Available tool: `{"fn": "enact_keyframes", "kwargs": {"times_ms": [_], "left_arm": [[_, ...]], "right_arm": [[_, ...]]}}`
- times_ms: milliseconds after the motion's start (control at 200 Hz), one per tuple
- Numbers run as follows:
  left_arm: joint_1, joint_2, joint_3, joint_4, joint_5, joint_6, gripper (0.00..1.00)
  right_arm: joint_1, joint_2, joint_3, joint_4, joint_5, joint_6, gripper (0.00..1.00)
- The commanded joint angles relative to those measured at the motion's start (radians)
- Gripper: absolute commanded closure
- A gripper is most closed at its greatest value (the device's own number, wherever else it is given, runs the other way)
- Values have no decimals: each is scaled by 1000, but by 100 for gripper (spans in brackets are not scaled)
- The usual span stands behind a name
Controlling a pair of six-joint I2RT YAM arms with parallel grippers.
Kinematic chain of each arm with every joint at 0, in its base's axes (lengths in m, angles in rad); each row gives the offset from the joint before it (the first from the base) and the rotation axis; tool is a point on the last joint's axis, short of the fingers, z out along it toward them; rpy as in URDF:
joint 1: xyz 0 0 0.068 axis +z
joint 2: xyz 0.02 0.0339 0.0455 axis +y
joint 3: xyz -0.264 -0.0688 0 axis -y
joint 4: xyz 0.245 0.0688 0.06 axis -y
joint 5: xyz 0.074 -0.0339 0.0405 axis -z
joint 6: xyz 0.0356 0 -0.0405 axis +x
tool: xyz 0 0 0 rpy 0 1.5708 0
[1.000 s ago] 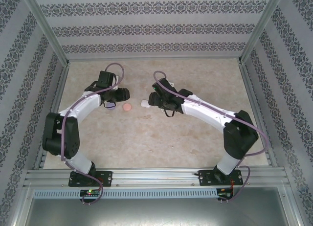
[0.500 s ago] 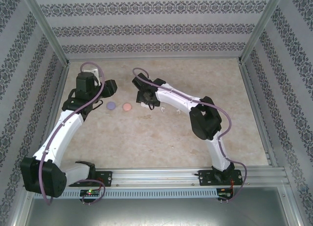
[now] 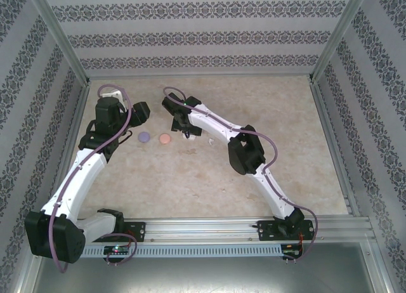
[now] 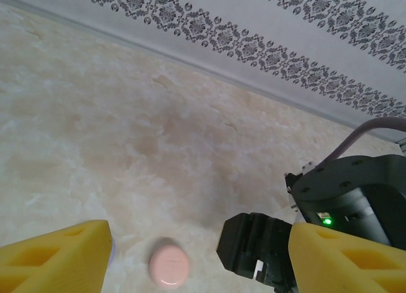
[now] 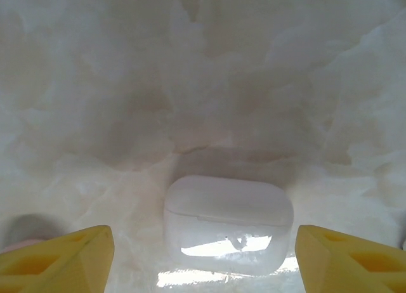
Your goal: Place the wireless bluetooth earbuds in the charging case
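Now | left claw (image 4: 200,242) open, pink case (image 4: 169,267) ahead | right claw (image 5: 204,242) open, white case (image 5: 228,223) between its fingers (image 5: 70,258)

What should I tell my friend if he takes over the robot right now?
Left gripper: open, holding nothing, aimed near the pink case.
Right gripper: open, with a finger on either side of the white case, not closed on it.
The purple case sits on the table, left of the pink one.
Done: all three cases look shut. Whether earbuds are inside can't be told.
Left: probably open the white case and put in the earbuds lying to its right.
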Motion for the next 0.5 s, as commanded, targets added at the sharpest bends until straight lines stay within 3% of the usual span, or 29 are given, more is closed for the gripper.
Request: {"fn": "enact_keyframes", "kwargs": {"times_ms": [0,495], "left_arm": [[11,-30,-15,48,-29,-13,26],[11,-36,-24,58,-30,-10,21]], "right_arm": [[11,38,44,-97,51,46,24],[-5,97,47,-36,-12,58,28]]}}
